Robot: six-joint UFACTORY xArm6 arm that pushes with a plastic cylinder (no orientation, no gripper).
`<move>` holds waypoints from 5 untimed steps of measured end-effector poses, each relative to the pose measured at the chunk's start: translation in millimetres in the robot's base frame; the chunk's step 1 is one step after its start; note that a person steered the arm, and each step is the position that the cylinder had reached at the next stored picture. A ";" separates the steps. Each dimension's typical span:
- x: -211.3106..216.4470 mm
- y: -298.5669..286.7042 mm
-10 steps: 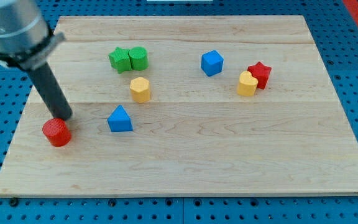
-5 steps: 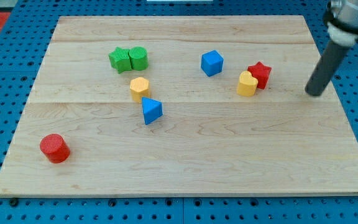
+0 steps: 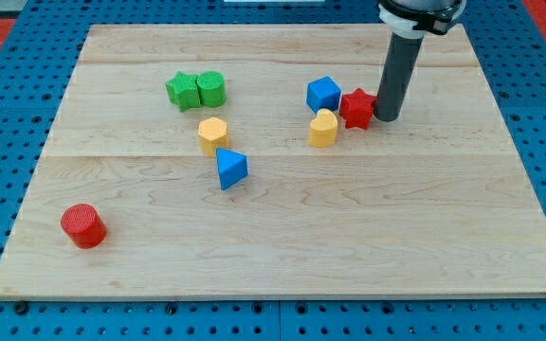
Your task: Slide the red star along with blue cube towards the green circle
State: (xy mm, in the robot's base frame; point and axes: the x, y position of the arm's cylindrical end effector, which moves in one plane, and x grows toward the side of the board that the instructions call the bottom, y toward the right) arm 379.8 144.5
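Camera view: the tool is a plain dark rod with nothing to open or close and nothing held; its tip (image 3: 386,117) rests on the wooden worktop (image 3: 349,237), touching the red star (image 3: 356,107) on the star's right in the view. The red star sits just right of the blue cube (image 3: 323,95), the two touching or nearly so, right of the worktop's centre. A yellow block (image 3: 323,129) lies just below the gap between them, close against the star's lower left. The green circle (image 3: 210,89) stands well apart toward the view's left, beside a green star-like block (image 3: 184,91).

The star and cube look like small, stiff, light pieces that should slide easily but may pivot off a rounded rod. A push is best centred on the star's right side, in line with the cube, or the pair may split.
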 end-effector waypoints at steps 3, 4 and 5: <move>-18.5 -39.8; -34.0 -98.0; -45.7 -148.6</move>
